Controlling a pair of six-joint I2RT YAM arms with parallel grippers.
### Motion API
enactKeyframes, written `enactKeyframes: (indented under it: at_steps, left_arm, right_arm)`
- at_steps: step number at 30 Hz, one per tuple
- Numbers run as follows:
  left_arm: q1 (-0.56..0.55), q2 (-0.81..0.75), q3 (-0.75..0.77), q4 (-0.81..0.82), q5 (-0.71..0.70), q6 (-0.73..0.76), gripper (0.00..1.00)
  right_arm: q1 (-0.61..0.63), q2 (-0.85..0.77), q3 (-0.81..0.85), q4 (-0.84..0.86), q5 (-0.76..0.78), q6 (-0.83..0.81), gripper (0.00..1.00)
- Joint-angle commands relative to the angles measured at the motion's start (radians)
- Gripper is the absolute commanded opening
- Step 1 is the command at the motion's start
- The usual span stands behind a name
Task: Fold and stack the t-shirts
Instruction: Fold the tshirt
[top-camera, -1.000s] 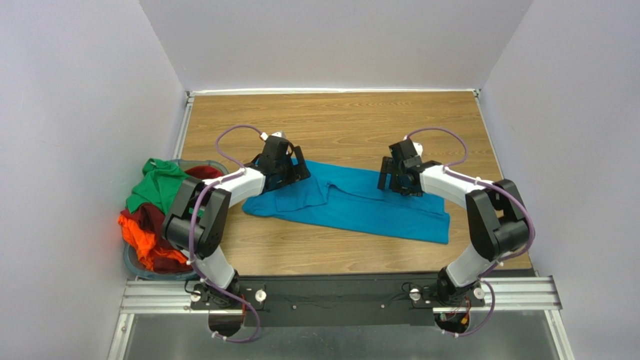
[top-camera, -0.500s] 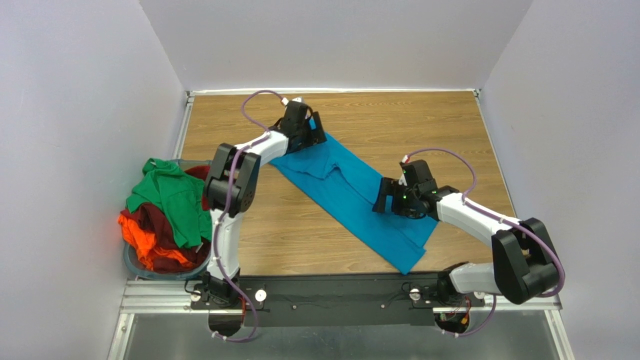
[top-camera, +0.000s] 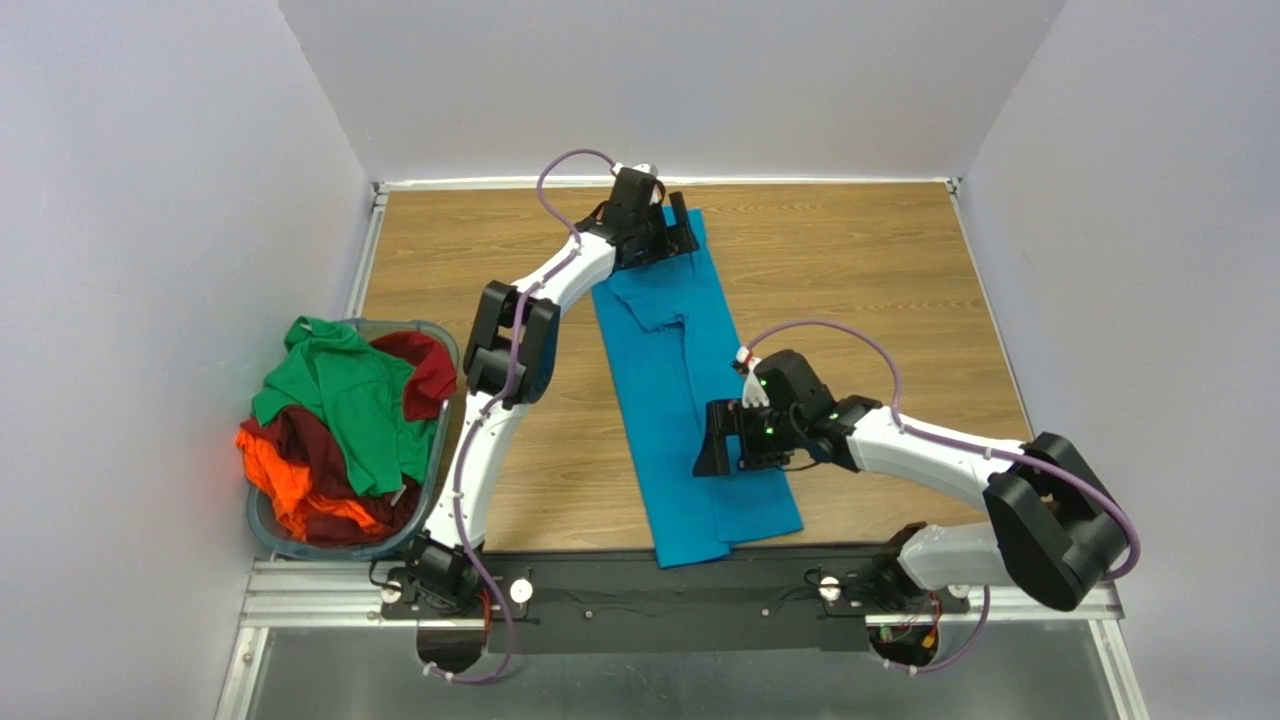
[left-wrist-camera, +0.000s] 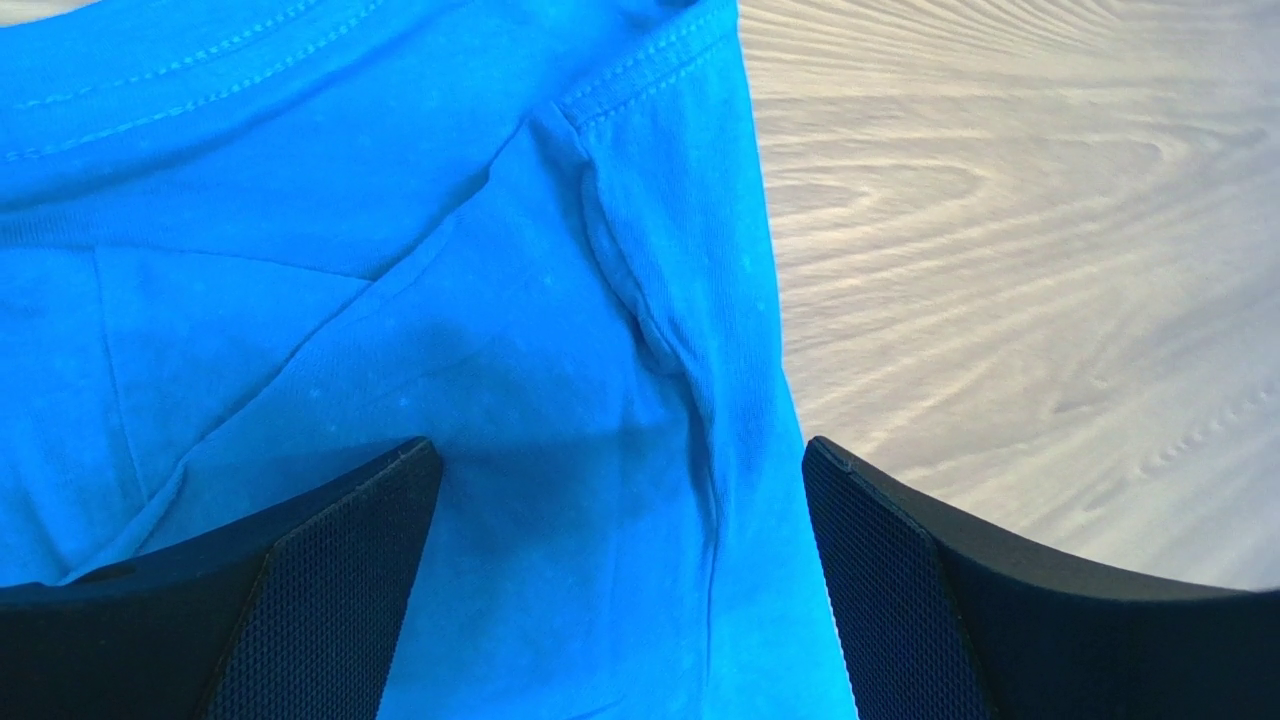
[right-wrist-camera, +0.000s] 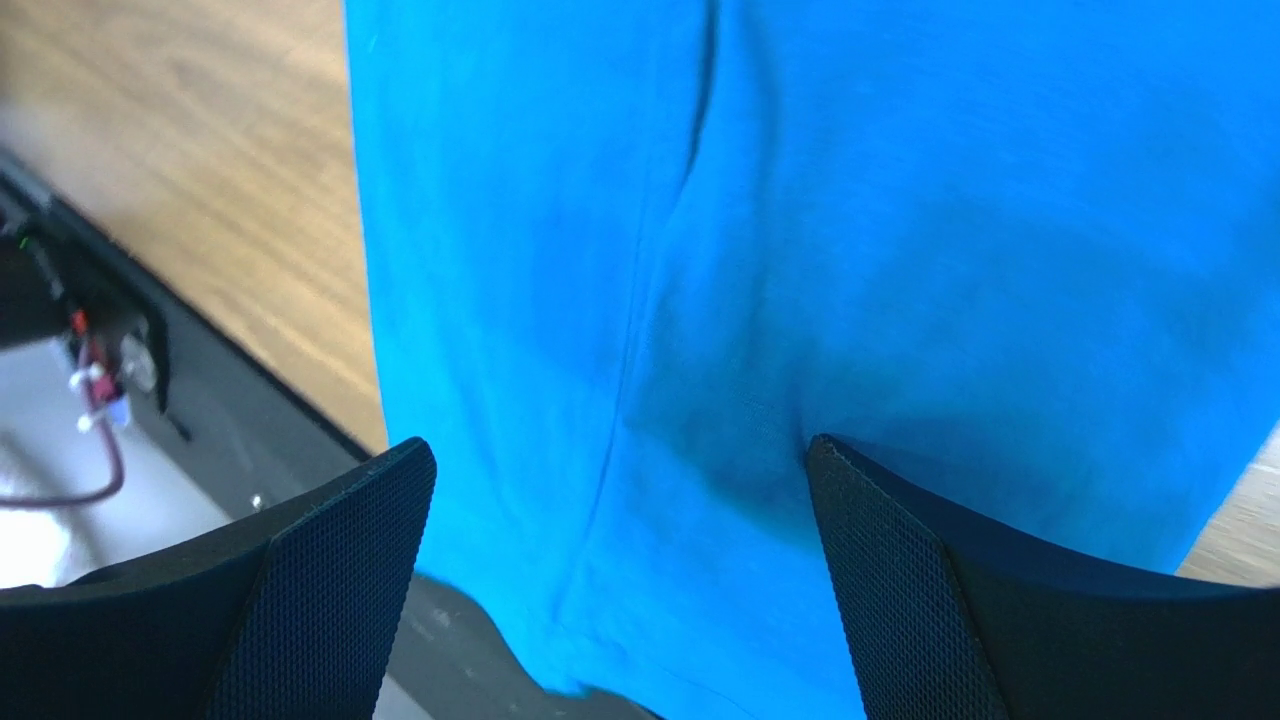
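Slippage threatens: teal shirt (top-camera: 676, 390) lies lengthwise on the desk (top-camera: 451, 255), hem past its near edge. Left hand (left-wrist-camera: 616, 465) and right hand (right-wrist-camera: 619, 458), both spread wide over it, might drag it off.

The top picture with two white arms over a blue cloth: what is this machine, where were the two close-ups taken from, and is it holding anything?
These are two robot arms bolted at the near edge of a wooden table. The wide picture comes from a fixed camera above and behind them. Each close-up comes from a small camera on one arm's wrist, so the black shapes at the bottom are that arm's own two fingers.

A teal-blue t-shirt lies in a long strip on the table. The left gripper is at its far end and the right gripper is towards its near end. Both have their jaws spread wide over the cloth, and neither is pinching it.

At the left, a grey-blue basket holds a green shirt, a dark red shirt and an orange shirt, heaped unfolded.
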Motion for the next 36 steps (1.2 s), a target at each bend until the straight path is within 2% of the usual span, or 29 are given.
enactKeyframes:
  at_steps: [1, 8, 20, 25, 30, 36]
  left_arm:
    - [-0.015, 0.087, 0.044, -0.119, 0.089, -0.011, 0.98]
    - [-0.019, 0.097, 0.058, -0.107, 0.109, -0.026, 0.98]
    - [-0.009, 0.072, 0.046, -0.130, 0.026, -0.029, 0.98]
    - [-0.004, 0.054, 0.053, -0.145, -0.014, -0.003, 0.98]
    - [0.001, 0.042, 0.099, -0.162, -0.031, 0.017, 0.98]
    - [0.001, -0.084, 0.110, -0.182, -0.031, 0.063, 0.98]
  right_arm:
    - [0.044, 0.041, -0.040, -0.016, -0.073, 0.034, 1.00]
    - [0.123, 0.086, -0.045, 0.039, -0.093, 0.064, 1.00]
    - [0.136, 0.014, -0.060, 0.036, -0.093, 0.074, 1.00]
    - [0.136, -0.034, -0.040, 0.006, -0.048, 0.073, 1.00]
    - [0.134, -0.112, 0.012, -0.060, 0.060, 0.083, 1.00]
    - [0.134, -0.241, 0.040, -0.120, 0.157, 0.128, 1.00]
